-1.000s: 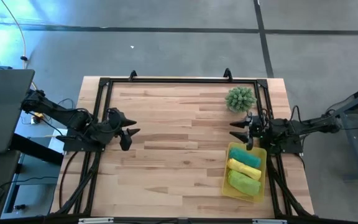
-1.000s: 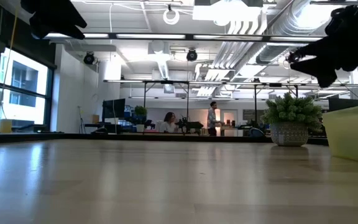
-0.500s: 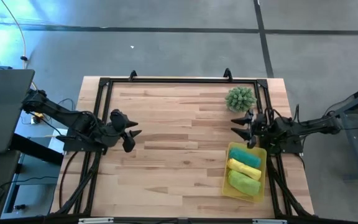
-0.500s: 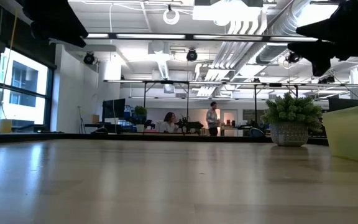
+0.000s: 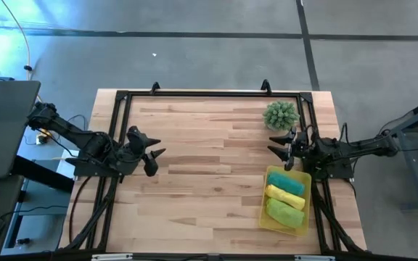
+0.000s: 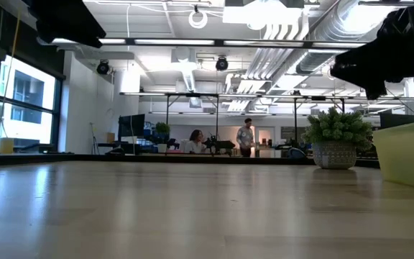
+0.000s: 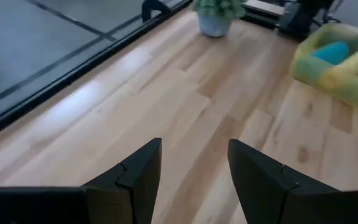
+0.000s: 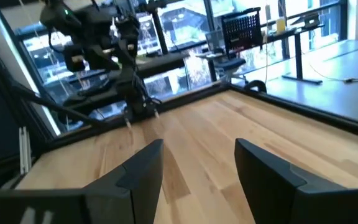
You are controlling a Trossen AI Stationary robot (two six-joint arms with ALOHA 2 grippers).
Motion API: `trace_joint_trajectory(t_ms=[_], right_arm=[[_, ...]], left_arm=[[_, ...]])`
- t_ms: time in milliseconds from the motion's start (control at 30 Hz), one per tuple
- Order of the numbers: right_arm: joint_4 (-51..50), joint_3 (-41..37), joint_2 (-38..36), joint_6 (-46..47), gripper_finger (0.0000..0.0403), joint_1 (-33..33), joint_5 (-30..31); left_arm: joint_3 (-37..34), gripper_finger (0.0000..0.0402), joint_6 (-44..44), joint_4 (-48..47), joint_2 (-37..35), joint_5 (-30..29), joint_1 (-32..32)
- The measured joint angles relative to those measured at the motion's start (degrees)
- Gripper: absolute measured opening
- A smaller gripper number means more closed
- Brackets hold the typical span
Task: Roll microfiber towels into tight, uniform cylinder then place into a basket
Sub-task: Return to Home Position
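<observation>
Three rolled microfiber towels lie side by side in the yellow basket (image 5: pixel 262 210) at the table's right near side: a teal one (image 5: pixel 287 184), a yellow one (image 5: pixel 285 196) and a lime green one (image 5: pixel 284 212). The basket (image 7: pixel 309 56) also shows in the left wrist view. My right gripper (image 5: pixel 279 145) hangs open above the table, just beyond the basket's far end. My left gripper (image 5: pixel 153 158) hangs open at the table's left side. Nothing is between either pair of fingers (image 7: pixel 138 171) (image 8: pixel 142 168).
A spiky green plant in a pot (image 5: pixel 280 114) stands at the far right, close to my right gripper. A black frame (image 5: pixel 194 94) runs along the table's edges. The bare wooden top (image 5: pixel 209 167) spreads between the two arms. People stand far off in the room (image 6: pixel 245 137).
My right gripper has tipped a little and kept its place above the table beyond the basket's far end. The towels and the basket have stayed where they were.
</observation>
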Motion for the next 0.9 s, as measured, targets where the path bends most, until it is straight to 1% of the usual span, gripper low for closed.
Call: trace_joint_trajectory(t_ms=[33, 100, 167, 267, 400, 467, 567, 667, 833, 900], right_arm=[[-0.63, 0.0, 0.0, 0.0, 0.019, 0.0, -0.12], [-1.96, 0.0, 0.02, 0.11, 0.019, 0.0, -0.73], [-2.51, 0.0, 0.05, 0.0, 0.019, 0.0, -0.79], [-2.49, 0.0, 0.01, 0.14, 0.019, 0.0, -0.84], [-2.5, 0.0, 0.02, 0.55, 0.019, 0.0, -0.86], [-2.51, 0.0, 0.02, 0.55, 0.019, 0.0, -0.86], [-2.51, 0.0, 0.02, 0.55, 0.019, 0.0, -0.88], [-2.51, 0.0, 0.02, 0.55, 0.019, 0.0, -0.88], [-2.52, 0.0, 0.02, 0.54, 0.019, 0.0, -0.88], [-2.53, 0.0, 0.02, 0.55, 0.019, 0.0, -0.88]], left_arm=[[-0.07, 0.0175, 0.28, 0.6, 0.01, -0.01, -0.45], [-1.81, 0.0175, 1.73, 4.7, 0.01, 0.85, -1.47], [-5.15, 0.0175, 3.37, 10.61, 0.0, 3.29, -2.41], [-10.98, 0.0175, 6.0, 21.89, -0.04, 6.29, -3.07], [-17.61, 0.0175, 10.97, 35.42, -0.03, 7.78, -1.66], [-19.64, 0.0175, 13.46, 39.8, -0.1, 7.91, -0.35], [-21.66, 0.0175, 17.52, 43.48, -0.46, 7.93, 2.54], [-22.22, 0.0175, 19.18, 45.27, -0.49, 8.44, 6.44], [-22.36, 0.0175, 19.26, 43.46, -1.05, 15.57, 13.07], [-24.01, 0.0175, 19.78, 45.03, -2.91, 17.49, 15.03]])
